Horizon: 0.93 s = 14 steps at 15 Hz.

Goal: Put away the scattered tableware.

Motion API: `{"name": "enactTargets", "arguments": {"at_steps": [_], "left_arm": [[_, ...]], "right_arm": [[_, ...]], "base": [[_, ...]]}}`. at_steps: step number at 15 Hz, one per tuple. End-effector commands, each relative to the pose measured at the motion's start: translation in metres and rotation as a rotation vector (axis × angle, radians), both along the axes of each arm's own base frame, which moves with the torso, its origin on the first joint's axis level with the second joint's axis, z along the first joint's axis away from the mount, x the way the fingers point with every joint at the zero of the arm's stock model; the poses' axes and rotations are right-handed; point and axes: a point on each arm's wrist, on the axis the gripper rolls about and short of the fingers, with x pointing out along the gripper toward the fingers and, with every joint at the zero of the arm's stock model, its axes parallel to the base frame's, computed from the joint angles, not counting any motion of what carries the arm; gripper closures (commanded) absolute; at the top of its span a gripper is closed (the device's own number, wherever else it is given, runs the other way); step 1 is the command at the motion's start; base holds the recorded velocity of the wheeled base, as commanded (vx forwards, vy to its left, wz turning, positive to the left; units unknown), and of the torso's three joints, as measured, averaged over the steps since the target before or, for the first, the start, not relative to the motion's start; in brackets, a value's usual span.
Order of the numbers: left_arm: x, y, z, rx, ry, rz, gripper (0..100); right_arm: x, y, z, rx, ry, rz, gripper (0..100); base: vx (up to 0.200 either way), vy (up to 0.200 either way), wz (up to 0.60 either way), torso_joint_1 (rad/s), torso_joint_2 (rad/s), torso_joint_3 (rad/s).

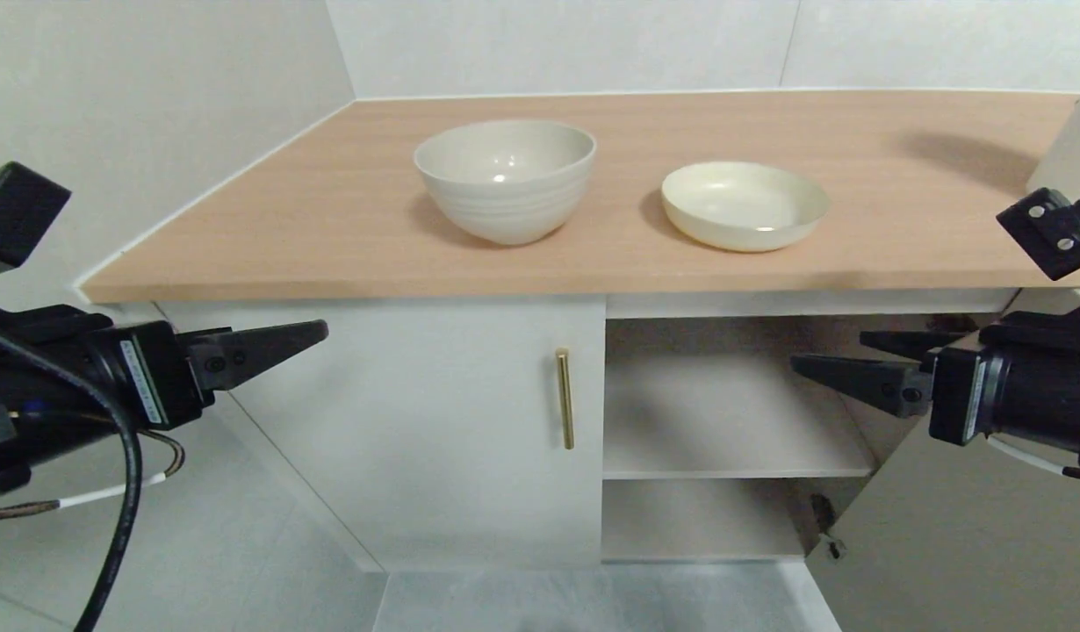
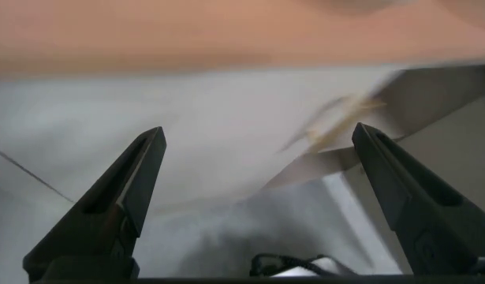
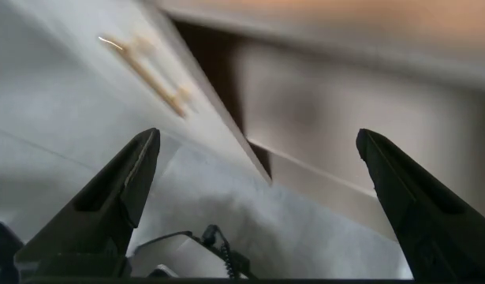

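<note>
Bowl (image 1: 505, 180) and dish (image 1: 745, 204) sit apart on the surface (image 1: 241, 246), above the open cupboard's shelf (image 1: 733, 412). Left pincer (image 2: 259, 130) and right pincer (image 3: 258, 134) hang below the surface edge, both spread apart and holding nothing. Nothing is stowed yet, so I judge the next move is for one arm to rise and grip a rim.

wooden countertop (image 1: 329, 237), deep bowl (image 1: 505, 180), shallow bowl (image 1: 744, 205)

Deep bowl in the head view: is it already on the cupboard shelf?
No, the deep bowl stands on the countertop, to the left of the shallow dish and above the open cupboard.
</note>
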Motion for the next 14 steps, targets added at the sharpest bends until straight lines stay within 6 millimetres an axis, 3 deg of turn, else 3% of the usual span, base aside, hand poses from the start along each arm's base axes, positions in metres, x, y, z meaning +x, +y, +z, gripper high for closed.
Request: {"name": "enactTargets", "arguments": {"at_steps": [1, 4, 10, 14], "left_arm": [[0.000, 0.000, -0.001, 0.001, 0.004, 0.000, 0], [0.001, 0.000, -0.001, 0.001, 0.007, -0.001, 0], [0.008, -0.003, -0.002, 0.004, 0.018, -0.006, 0], [0.025, -0.010, -0.002, 0.010, 0.041, -0.023, 0]], "right_arm": [[0.000, 0.000, -0.001, -0.002, 0.005, 0.001, 0], [0.000, 0.000, -0.001, -0.008, 0.000, 0.003, 0], [0.002, 0.001, -0.002, -0.016, -0.001, 0.003, 0], [0.015, 0.006, -0.008, -0.018, -0.006, -0.007, 0]], "base": [[0.000, 0.000, 0.00, 0.115, -0.63, -0.242], [0.000, 0.000, 0.00, 0.062, -0.53, -0.258], [0.000, 0.000, 0.00, 0.299, -0.48, -0.255], [0.000, 0.000, 0.00, 0.240, -0.50, -0.263]]}}
